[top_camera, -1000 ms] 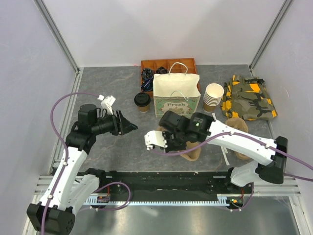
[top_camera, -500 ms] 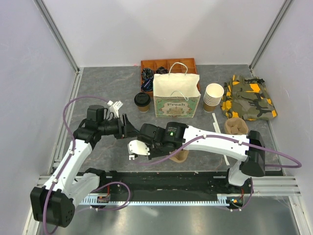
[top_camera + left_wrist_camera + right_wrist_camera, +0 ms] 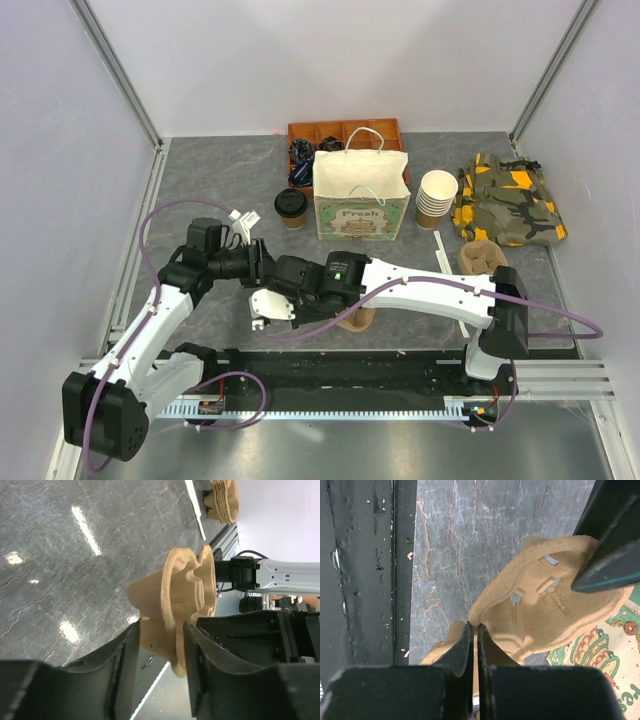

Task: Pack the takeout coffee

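The takeout coffee (image 3: 291, 207), a brown cup with a black lid, stands left of the paper bag (image 3: 361, 195). Both grippers meet in mid-air over the table's near left part. My right gripper (image 3: 474, 626) is shut on the rim of a tan pulp cup tray (image 3: 555, 605). My left gripper (image 3: 162, 630) straddles one pocket of the same tray (image 3: 175, 600), its fingers closing from both sides. A left fingertip (image 3: 610, 545) lies over the tray in the right wrist view. In the top view the arms hide part of the held tray.
A stack of cream cups (image 3: 436, 198) and a camouflage bag (image 3: 507, 205) lie right of the paper bag. A compartment box (image 3: 340, 135) sits behind it. More pulp trays (image 3: 482, 258) are stacked at the right; part of the held tray shows under the right arm.
The right arm carried the tray leftward across the table. The left gripper came in from the left and its jaws narrowed around a tray pocket.
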Tool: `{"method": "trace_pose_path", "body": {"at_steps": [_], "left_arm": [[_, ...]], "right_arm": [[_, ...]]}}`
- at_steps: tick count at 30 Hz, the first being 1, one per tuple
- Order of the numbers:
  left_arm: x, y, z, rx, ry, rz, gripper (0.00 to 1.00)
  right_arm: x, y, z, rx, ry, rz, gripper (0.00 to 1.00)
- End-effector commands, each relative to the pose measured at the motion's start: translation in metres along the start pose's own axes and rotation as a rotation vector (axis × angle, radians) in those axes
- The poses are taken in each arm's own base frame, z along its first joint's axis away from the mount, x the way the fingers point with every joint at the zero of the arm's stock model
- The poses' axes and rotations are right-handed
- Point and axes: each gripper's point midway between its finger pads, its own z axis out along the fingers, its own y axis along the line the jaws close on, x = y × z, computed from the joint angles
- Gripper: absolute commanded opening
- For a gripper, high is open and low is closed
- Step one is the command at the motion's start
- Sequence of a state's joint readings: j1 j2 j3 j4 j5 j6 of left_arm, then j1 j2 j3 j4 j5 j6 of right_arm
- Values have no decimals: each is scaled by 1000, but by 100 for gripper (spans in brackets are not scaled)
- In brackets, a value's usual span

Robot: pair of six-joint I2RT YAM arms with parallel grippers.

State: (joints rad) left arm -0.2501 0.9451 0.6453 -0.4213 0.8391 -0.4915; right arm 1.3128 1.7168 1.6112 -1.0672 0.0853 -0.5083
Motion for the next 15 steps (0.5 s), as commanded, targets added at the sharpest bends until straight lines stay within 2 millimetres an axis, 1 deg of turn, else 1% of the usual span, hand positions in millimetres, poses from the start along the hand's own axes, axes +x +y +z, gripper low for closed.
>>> {"method": "trace_pose_path", "body": {"at_steps": [1, 2, 4, 5, 6, 7, 8, 9, 10, 11, 12, 13, 15], "left_arm": [[-2, -4, 5, 21, -8, -15, 39], [-2, -5, 5, 24, -7, -15, 33], [-1, -6, 5, 28, -3, -15, 25], [-1, -6, 5, 27, -2, -18, 18], [-1, -6, 4, 26, -1, -21, 14], [-1, -7, 3, 28, -2, -18, 11], [-1, -7, 2, 23, -1, -20, 5], [-1, -8, 2, 21, -2, -14, 2], [-2, -8, 0, 20, -5, -6, 2], [-1, -11, -2, 26, -7, 6, 2], [0, -13, -3, 30, -2, 8, 2], [0, -14, -4, 35, -4, 13, 2], [2, -16, -7, 39, -7, 24, 2]], "right_arm": [[-14, -8, -10, 42, -32, 11, 0], [-15, -8, -11, 43, -34, 11, 0], [-14, -9, -11, 49, -33, 13, 0], [-14, -10, -12, 54, -29, 13, 0], [-13, -11, -13, 57, -24, 19, 0], [-14, -12, -15, 61, -23, 18, 8], [-13, -12, -19, 63, -22, 19, 16], [-13, -14, -24, 72, -29, 20, 25], [-14, -16, -29, 81, -40, 16, 36], [-14, -18, -40, 98, -65, 17, 41], [-12, -20, -46, 116, -69, 17, 46], [-11, -22, -51, 129, -76, 18, 59], [-9, -26, -67, 161, -99, 25, 68]]}}
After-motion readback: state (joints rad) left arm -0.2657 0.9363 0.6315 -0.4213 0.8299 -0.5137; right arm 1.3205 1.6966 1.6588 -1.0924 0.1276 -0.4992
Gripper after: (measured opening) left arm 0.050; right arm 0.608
